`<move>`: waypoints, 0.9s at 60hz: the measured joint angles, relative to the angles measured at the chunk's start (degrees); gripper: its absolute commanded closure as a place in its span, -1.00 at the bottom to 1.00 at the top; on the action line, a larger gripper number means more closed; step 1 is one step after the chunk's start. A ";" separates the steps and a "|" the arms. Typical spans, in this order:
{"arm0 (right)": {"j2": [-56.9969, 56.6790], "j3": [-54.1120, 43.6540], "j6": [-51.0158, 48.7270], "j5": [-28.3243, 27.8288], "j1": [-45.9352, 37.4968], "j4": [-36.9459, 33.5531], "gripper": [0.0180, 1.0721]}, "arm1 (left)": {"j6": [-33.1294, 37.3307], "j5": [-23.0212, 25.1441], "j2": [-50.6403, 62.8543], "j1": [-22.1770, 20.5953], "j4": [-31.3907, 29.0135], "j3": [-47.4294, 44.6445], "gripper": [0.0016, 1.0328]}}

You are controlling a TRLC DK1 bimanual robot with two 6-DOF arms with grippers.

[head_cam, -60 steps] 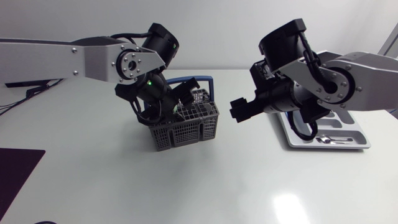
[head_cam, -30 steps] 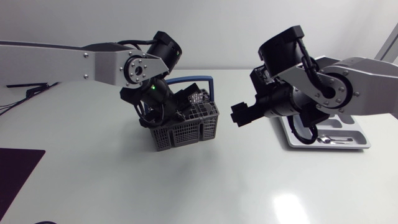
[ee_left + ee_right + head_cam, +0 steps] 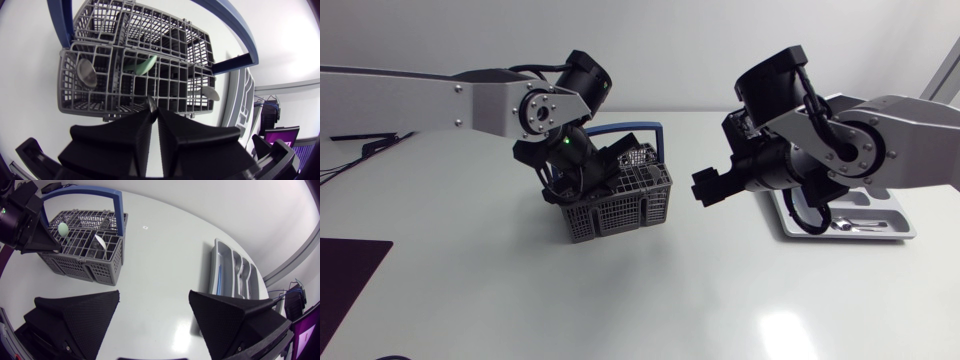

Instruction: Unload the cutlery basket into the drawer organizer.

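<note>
Over the last second the left arm [image 3: 440, 100] had slid slightly toward the frame's right above the cutlery basket [image 3: 620, 205], then held. The right arm [image 3: 880, 140] barely shifted.

From the head view, the basket stood left of centre with its blue handle [image 3: 632, 127] arched over it. The left gripper [image 3: 588, 185] was just above the basket's near-left side. The right gripper [image 3: 705, 186] hung at mid-frame, apart from the basket's right wall, with a strip of bare tabletop [image 3: 650, 300] between them. The drawer organizer [image 3: 908, 230] lay at the right edge, partly under the right arm, with some cutlery [image 3: 848, 225] in it. Wide bare tabletop filled the lower half of the frame.

From the left wrist view, the left gripper [image 3: 154, 114] had its fingers drawn narrow, pinching a thin metal handle [image 3: 151, 102] at the basket's [image 3: 135, 65] near rim. Ahead of them, the compartments held two spoon bowls [image 3: 86, 72] and a green piece [image 3: 143, 65]. The drawer organizer [image 3: 242, 100] showed beyond the basket's side.

From the right wrist view, the right gripper [image 3: 155, 295] had its fingers spread wide with nothing between them, over bare tabletop. The basket [image 3: 85, 247] stood ahead to one side and the drawer organizer [image 3: 235, 272] to the other, well apart from each other.
</note>
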 measured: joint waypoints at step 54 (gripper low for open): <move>-0.13 -2.03 0.00 0.52 0.81 0.00 -0.90 | 0.02 -1.07 -4.02 -0.04 -0.52 0.00 0.92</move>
